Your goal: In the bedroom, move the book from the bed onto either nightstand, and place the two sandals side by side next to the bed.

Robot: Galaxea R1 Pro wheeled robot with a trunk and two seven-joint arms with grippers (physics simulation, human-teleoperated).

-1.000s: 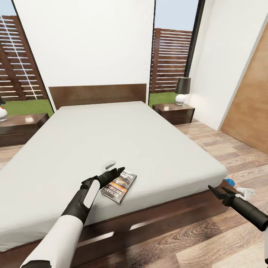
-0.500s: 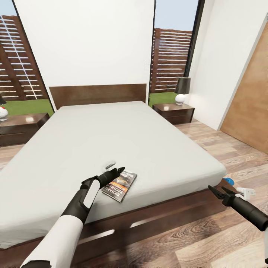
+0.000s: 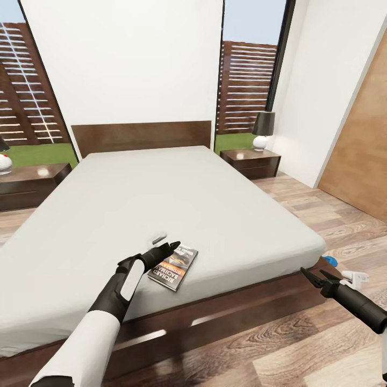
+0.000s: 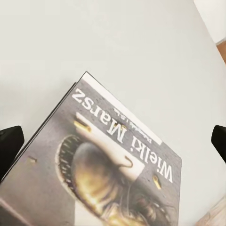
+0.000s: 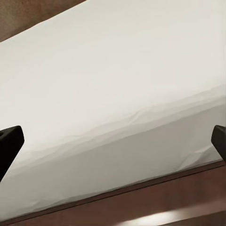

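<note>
The mattress [image 3: 177, 199] looked like smooth matt cloth, faintly creased at its near edge. The bed frame [image 3: 231, 312] was dark polished wood catching light. The book [image 3: 174, 266] had a slick paper cover. The floor [image 3: 322, 215] showed grainy wood planks; the nightstand [image 3: 251, 163] shone glossy.

A: Book [image 3: 173, 266]?
B: Thin paperback, dark cover, lying flat near the bed's [image 3: 177, 199] near edge.
A: Sandals?
B: One blue sandal [image 3: 330, 262] (mostly hidden) on the floor, right of the bed.
</note>
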